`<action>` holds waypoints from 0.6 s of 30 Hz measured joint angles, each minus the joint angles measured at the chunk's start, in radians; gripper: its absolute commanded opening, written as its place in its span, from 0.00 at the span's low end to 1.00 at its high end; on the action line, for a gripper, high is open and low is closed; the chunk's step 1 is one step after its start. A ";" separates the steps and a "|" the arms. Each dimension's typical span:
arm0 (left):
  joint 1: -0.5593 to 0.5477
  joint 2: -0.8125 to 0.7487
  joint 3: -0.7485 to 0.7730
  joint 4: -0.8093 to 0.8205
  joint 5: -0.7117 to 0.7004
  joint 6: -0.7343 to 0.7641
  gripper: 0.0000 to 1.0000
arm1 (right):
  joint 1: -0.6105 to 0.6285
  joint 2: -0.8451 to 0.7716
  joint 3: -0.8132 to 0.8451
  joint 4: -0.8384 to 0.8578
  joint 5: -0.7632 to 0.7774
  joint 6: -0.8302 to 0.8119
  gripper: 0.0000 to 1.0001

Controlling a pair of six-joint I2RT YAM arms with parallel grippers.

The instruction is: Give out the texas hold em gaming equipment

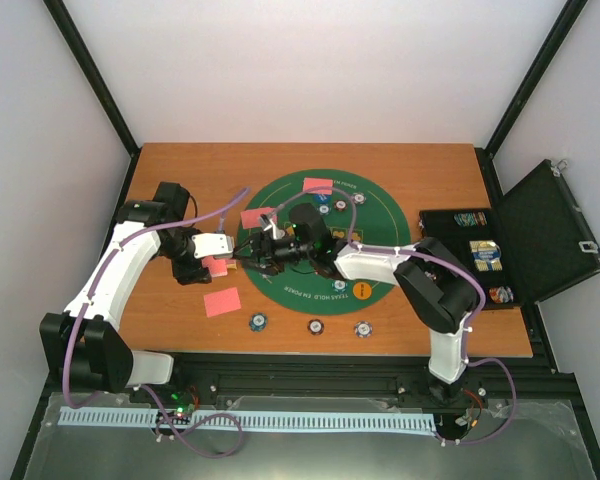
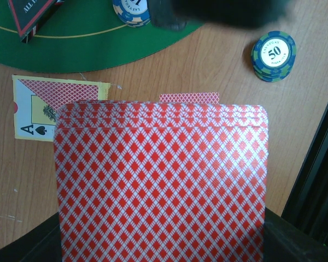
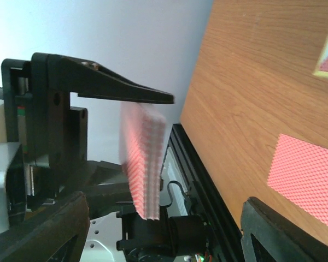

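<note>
Firmly clamped on the red-backed deck (image 2: 161,180), left gripper (image 1: 205,267), fingertips hidden behind it; right gripper (image 1: 268,250) alongside, spread, tips in view.

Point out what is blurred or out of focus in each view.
Left wrist: the card deck and the 50 chip are sharp, while a black shape at the top edge is smeared. Right wrist: the card deck is blurred, the table wood crisp. Top external: evenly lit, no glare.

left pincer (image 3: 153,139) clamps blurred red-backed deck (image 3: 144,164) | single red-backed card (image 3: 306,174) flat on table (image 3: 246,82)
</note>
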 measured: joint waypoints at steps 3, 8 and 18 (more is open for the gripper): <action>0.000 0.000 0.000 0.000 0.000 0.000 0.11 | 0.022 0.025 0.023 0.037 -0.004 0.022 0.76; 0.000 0.000 0.000 0.000 0.000 0.000 0.11 | 0.051 0.083 0.055 0.085 -0.013 0.059 0.76; 0.000 0.000 0.000 -0.001 0.001 0.000 0.11 | 0.098 0.220 0.187 0.151 -0.021 0.129 0.73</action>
